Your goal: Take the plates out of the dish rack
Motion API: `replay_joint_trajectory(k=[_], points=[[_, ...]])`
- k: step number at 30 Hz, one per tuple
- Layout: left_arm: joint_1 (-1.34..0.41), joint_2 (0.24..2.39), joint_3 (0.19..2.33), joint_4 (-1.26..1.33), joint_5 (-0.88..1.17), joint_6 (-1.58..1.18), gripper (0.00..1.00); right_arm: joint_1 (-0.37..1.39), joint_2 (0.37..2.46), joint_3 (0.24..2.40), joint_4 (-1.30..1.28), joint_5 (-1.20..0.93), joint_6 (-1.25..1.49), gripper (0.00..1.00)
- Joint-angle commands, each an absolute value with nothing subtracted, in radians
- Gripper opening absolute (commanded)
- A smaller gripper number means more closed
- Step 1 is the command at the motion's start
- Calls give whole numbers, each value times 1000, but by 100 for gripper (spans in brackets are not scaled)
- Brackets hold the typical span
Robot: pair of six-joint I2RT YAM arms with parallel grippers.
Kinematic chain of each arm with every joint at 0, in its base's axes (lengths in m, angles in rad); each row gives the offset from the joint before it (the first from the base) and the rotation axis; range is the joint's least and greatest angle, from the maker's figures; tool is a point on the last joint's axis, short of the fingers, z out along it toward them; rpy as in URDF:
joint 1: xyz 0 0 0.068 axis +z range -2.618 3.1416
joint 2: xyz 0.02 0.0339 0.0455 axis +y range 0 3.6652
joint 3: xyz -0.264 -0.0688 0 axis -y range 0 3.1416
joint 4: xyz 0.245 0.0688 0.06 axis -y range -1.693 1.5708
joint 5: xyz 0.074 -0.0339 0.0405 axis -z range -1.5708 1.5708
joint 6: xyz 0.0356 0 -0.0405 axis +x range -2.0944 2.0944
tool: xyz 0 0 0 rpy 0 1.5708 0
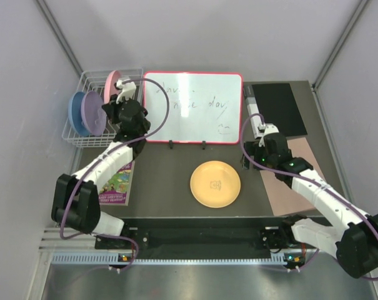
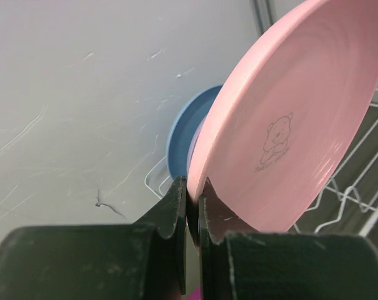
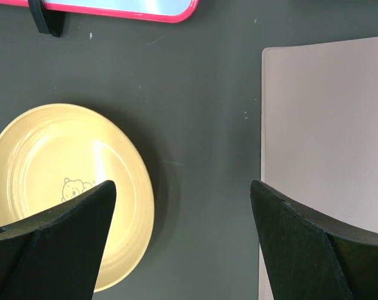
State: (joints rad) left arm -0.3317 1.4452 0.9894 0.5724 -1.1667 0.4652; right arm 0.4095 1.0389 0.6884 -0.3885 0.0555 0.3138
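Note:
The white wire dish rack (image 1: pixel 76 135) stands at the back left. The blue plate (image 1: pixel 75 113) and lavender plate (image 1: pixel 92 114) stand upright in it. My left gripper (image 1: pixel 120 94) is shut on the rim of the pink plate (image 1: pixel 112 84), held upright over the rack's right part; in the left wrist view the pink plate (image 2: pixel 288 119) is pinched between my fingers (image 2: pixel 176 206), with the blue plate (image 2: pixel 182 134) behind. The yellow-orange plate (image 1: pixel 215 184) lies flat on the table centre. My right gripper (image 1: pixel 250 159) is open and empty, just right of that plate (image 3: pixel 64 187).
A red-framed whiteboard (image 1: pixel 193 107) stands upright behind the table centre. A black mat (image 1: pixel 277 109) and a pinkish mat (image 1: pixel 298 178) lie at the right. A colourful booklet (image 1: pixel 117 184) lies at the front left. Grey walls enclose the sides.

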Motion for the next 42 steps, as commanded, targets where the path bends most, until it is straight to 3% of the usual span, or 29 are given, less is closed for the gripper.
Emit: replay_joint_trajectory(k=[1, 3, 6, 7, 11, 18, 28, 31, 34, 35, 36, 37, 40, 41, 42], points=[[-365, 1368, 1054, 479, -1155, 379, 0, 406, 1019, 742, -351, 17, 305, 89], [-399, 1329, 1078, 251, -1108, 203, 0, 405, 1017, 746, -336, -1, 314, 89], [-423, 1270, 1126, -62, -866, -99, 0, 405, 1029, 759, -289, -95, 324, 90], [-428, 1253, 1120, -108, -692, -163, 0, 405, 1035, 770, -261, -116, 327, 90], [-465, 1200, 1054, -127, -410, -365, 0, 405, 1061, 788, -183, -231, 350, 90], [-531, 1144, 924, -54, -125, -514, 0, 405, 1103, 805, -51, -276, 393, 91], [-659, 1131, 824, 38, -94, -604, 0, 405, 1187, 813, 29, -296, 403, 92], [-679, 1140, 821, 46, -89, -612, 0, 405, 1223, 811, 41, -307, 405, 84], [-698, 1141, 807, 64, -98, -615, 0, 405, 1236, 807, 41, -307, 396, 44], [-699, 1140, 804, 66, -109, -614, 0, 405, 1233, 804, 40, -305, 394, 17], [-699, 1138, 801, 61, -118, -612, 0, 405, 1217, 793, 37, -301, 391, 4], [-699, 1140, 802, 54, -130, -604, 0, 406, 1203, 787, 31, -275, 391, 0], [-699, 1134, 810, 16, -185, -578, 31, 405, 1134, 761, 0, -203, 382, 0], [-699, 1129, 813, 6, -199, -572, 44, 405, 1112, 756, -39, -186, 374, 0], [-699, 1123, 813, 5, -233, -566, 67, 405, 1065, 741, -78, -170, 371, 0]])
